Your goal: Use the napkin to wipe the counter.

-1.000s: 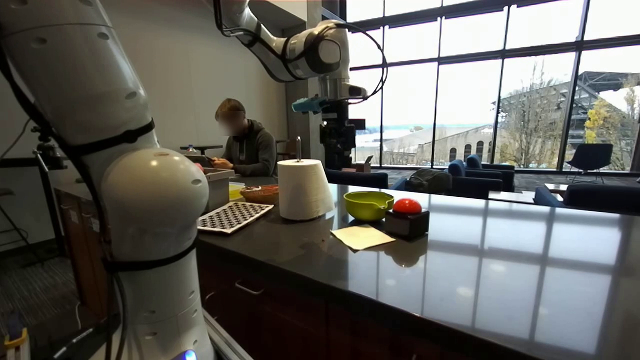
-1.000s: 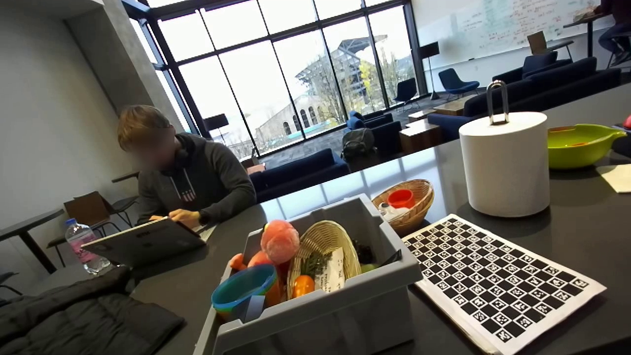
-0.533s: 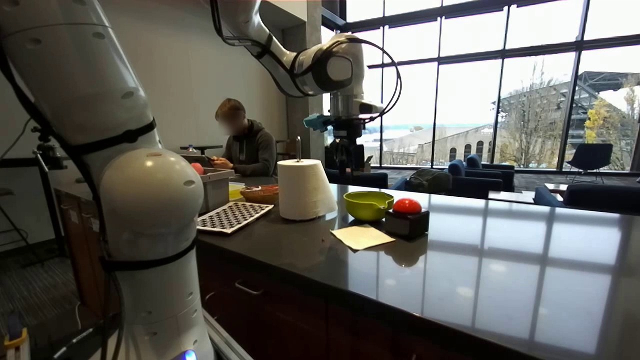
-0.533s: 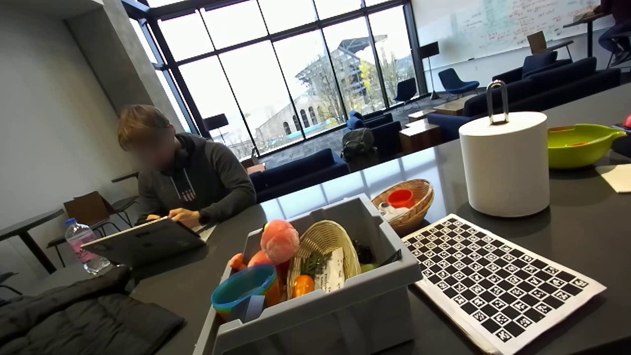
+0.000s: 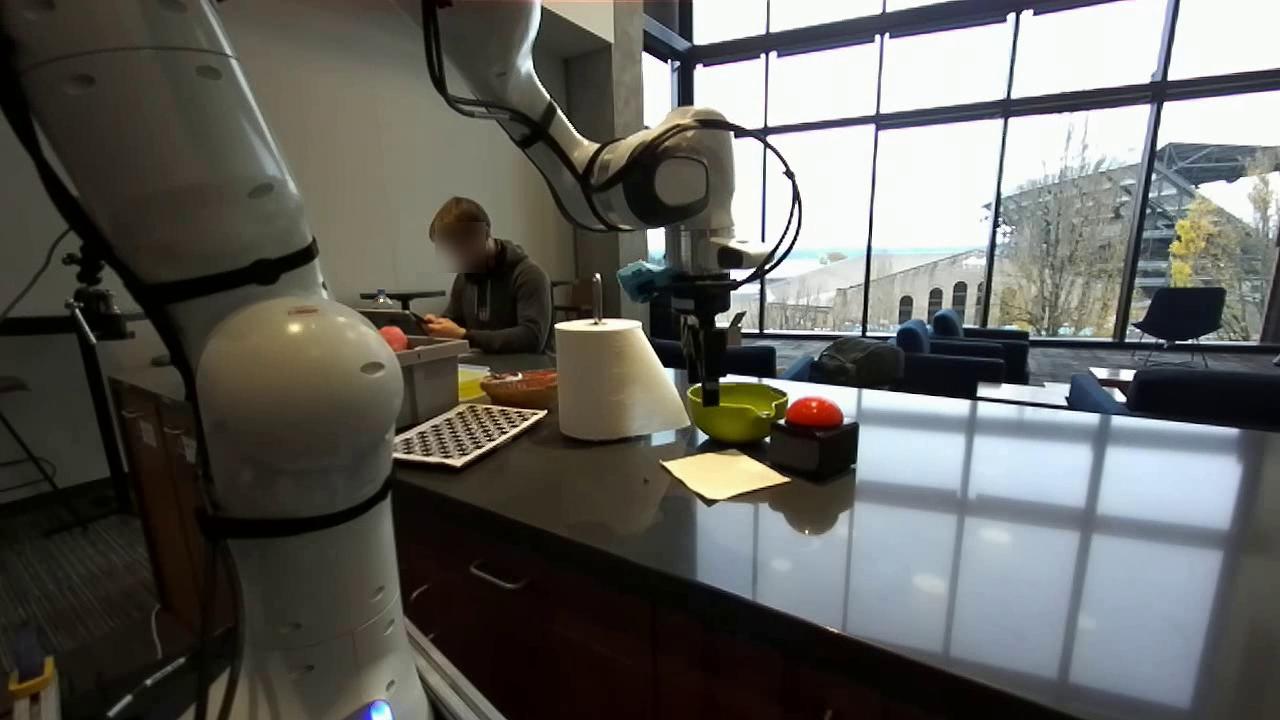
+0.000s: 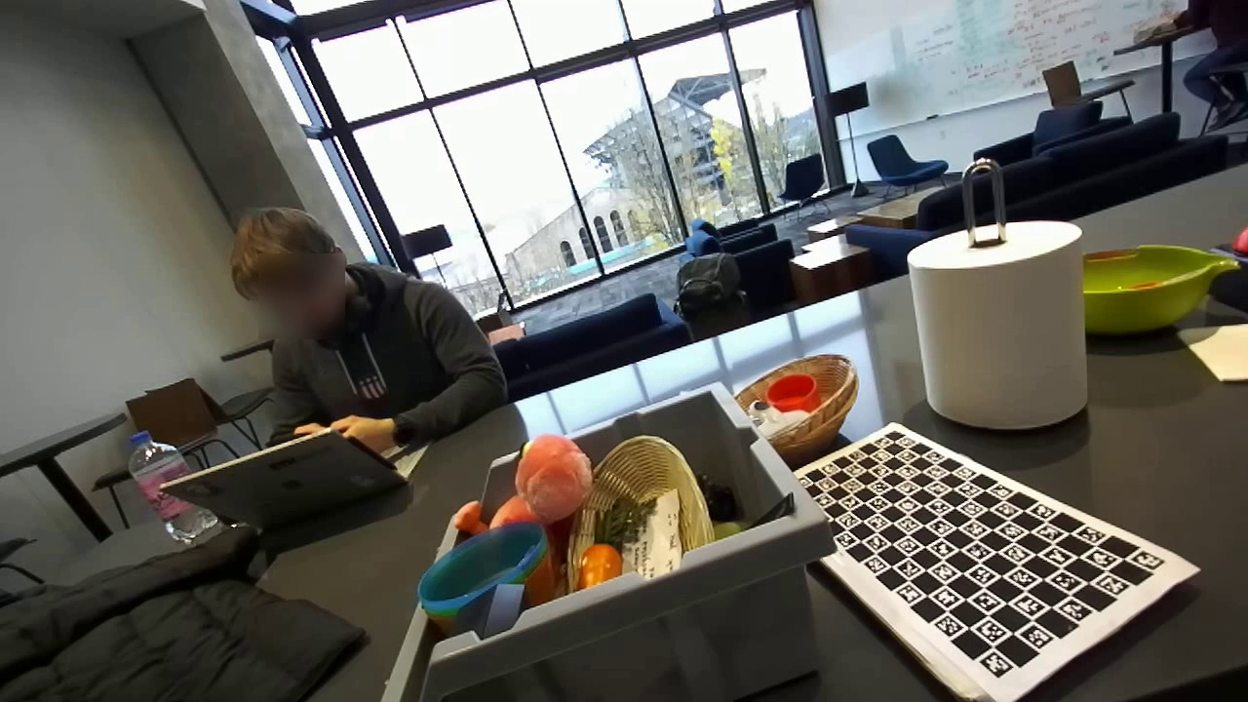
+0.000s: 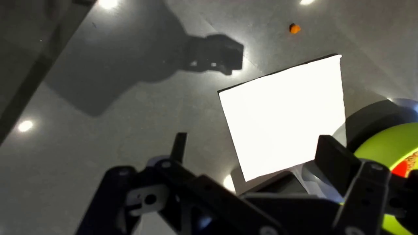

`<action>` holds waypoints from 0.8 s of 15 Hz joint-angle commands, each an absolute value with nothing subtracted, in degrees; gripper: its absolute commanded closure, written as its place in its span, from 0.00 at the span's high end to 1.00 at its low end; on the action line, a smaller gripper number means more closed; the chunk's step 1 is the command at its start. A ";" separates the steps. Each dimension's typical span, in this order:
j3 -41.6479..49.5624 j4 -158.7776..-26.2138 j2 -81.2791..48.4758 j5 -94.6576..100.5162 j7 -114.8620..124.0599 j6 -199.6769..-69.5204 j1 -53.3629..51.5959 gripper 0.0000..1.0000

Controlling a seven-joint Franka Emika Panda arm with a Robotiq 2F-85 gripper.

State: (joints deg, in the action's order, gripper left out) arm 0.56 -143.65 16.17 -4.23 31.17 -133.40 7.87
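Note:
The pale cream napkin (image 5: 725,474) lies flat on the dark glossy counter (image 5: 590,500), near the front edge. In an exterior view only a corner of the napkin (image 6: 1224,351) shows at the right border. The wrist view has the napkin (image 7: 284,114) washed out to white. My gripper (image 5: 710,395) points down in the air above the counter, seen in front of the green bowl. Wide apart in the wrist view, the jaws of the gripper (image 7: 254,136) are open with nothing held; the right finger (image 7: 336,163) overlaps the napkin's edge from this angle.
The green bowl (image 5: 745,412) and a black box with a red button (image 5: 814,412) stand close behind the napkin. A tall white roll (image 5: 608,385) is to their left. A small orange crumb (image 7: 295,28) lies on the counter. Further left are a patterned board (image 6: 985,556) and a grey bin (image 6: 702,624).
My gripper has come down a short way and slightly to the right in an exterior view, from a little higher above the counter to about bowl height. The napkin and other objects have stayed put.

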 commanded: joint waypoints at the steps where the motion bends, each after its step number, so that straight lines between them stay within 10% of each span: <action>1: 0.80 -143.20 14.55 -6.04 32.86 -134.02 8.07 1.00; 12: 0.66 -144.17 13.14 -5.29 30.37 -138.76 7.39 1.00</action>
